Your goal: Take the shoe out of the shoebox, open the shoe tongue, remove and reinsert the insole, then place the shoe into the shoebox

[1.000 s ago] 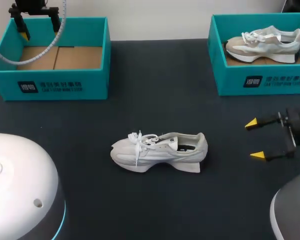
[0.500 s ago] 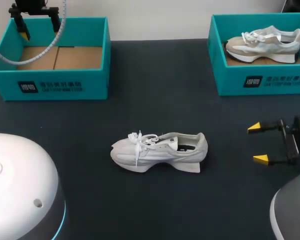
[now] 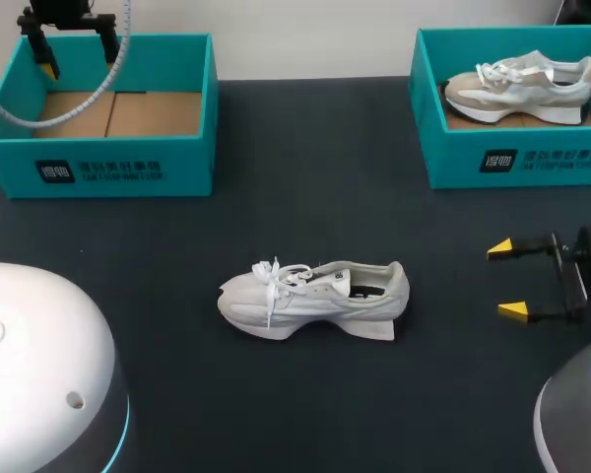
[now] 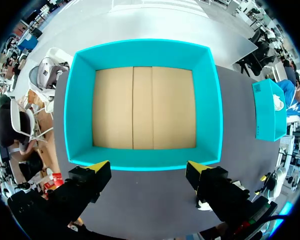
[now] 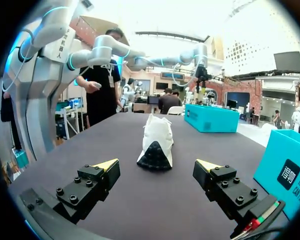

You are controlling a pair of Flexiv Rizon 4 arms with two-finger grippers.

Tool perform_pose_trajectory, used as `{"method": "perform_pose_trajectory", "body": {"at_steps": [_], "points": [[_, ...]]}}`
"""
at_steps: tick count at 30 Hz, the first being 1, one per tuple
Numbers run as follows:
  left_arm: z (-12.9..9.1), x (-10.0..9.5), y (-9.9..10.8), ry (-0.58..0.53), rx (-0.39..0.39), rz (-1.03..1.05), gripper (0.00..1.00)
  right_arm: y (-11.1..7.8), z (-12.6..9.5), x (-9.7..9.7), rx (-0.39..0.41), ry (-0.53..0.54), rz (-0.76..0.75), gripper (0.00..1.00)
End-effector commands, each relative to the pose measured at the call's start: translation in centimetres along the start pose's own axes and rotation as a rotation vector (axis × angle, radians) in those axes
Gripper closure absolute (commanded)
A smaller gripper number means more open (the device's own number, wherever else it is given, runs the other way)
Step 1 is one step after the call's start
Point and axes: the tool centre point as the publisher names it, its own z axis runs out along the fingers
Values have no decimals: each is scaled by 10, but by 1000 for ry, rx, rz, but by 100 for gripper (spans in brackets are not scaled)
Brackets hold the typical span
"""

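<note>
At the middle of the table, head view: white lace-up sneaker (image 3: 313, 299) on the dark tabletop (image 3: 305, 197), toe toward my left side, heel toward my right, well apart from both boxes
Far left, head view: teal cardboard shoebox with a brown floor (image 3: 98, 168), open-topped, nothing lying in it
Left gripper, head view: left gripper (image 3: 76, 57) hangs over the far left part of that box, fingers spread, nothing between them
Far right, head view: second teal cardboard shoebox (image 3: 517, 158) holding a beige-and-white sneaker (image 3: 517, 87)
Right gripper, head view: right gripper (image 3: 507, 279) low at the table's right edge, yellow tips apart and pointing toward the white sneaker's heel, gripping nothing
Left wrist view: its own pincer (image 4: 147, 169) is open over the near wall of the brown-floored box (image 4: 80, 100); the second teal box (image 4: 267, 112) stands off to one side
Right wrist view: its own pincer (image 5: 156, 165) is wide open, holding nothing; the white sneaker (image 5: 156, 142) stands ahead of it in line with the gap between the fingers, heel nearest, untouched; the brown-floored box (image 5: 212, 120) is far beyond, the second teal box (image 5: 287, 170) close beside one finger
</note>
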Motion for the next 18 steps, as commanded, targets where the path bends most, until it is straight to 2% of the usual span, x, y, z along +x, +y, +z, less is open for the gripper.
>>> {"method": "perform_pose_trajectory", "body": {"at_steps": [1,14,18], "points": [[0,0,0,0,0,0,0,1,1,0,3,-1,1,0],[0,0,0,0,0,0,0,1,1,0,3,-1,1,0],[0,0,0,0,0,0,0,-6,6,1,27,-41,4,0]]}}
